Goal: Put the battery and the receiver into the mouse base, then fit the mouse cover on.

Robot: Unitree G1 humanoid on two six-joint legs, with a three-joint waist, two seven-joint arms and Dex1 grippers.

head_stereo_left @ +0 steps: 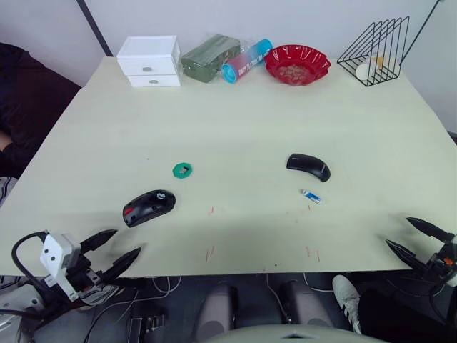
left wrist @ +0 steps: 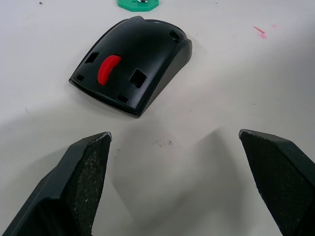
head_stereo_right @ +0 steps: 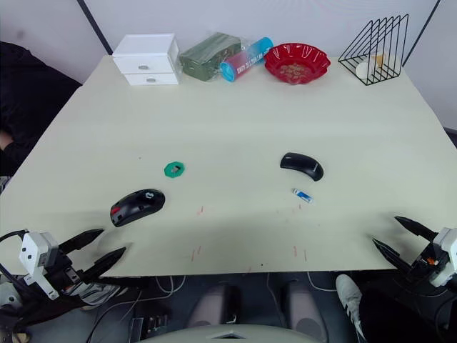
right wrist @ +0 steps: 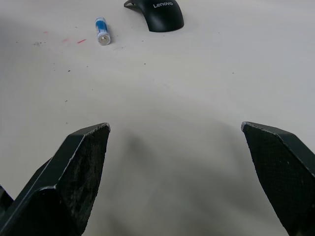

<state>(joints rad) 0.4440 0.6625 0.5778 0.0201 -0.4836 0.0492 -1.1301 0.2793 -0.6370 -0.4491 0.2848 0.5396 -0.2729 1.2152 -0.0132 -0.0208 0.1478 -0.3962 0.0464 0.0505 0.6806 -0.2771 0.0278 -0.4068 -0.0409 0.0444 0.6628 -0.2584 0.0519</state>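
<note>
The mouse base is a black oval body with a red patch, lying at the table's front left. My left gripper is open just in front of it at the table edge; the left wrist view shows the mouse base a short way beyond the spread fingers. The mouse cover, a glossy black shell, lies right of centre. The white-and-blue battery lies just in front of it. My right gripper is open at the front right edge, well short of both. The receiver is on the green disc.
A green round disc lies behind the mouse base. Along the far edge stand a white drawer box, a green packet, a blue tube, a red bowl and a black wire rack. A dark-clothed person is at the left.
</note>
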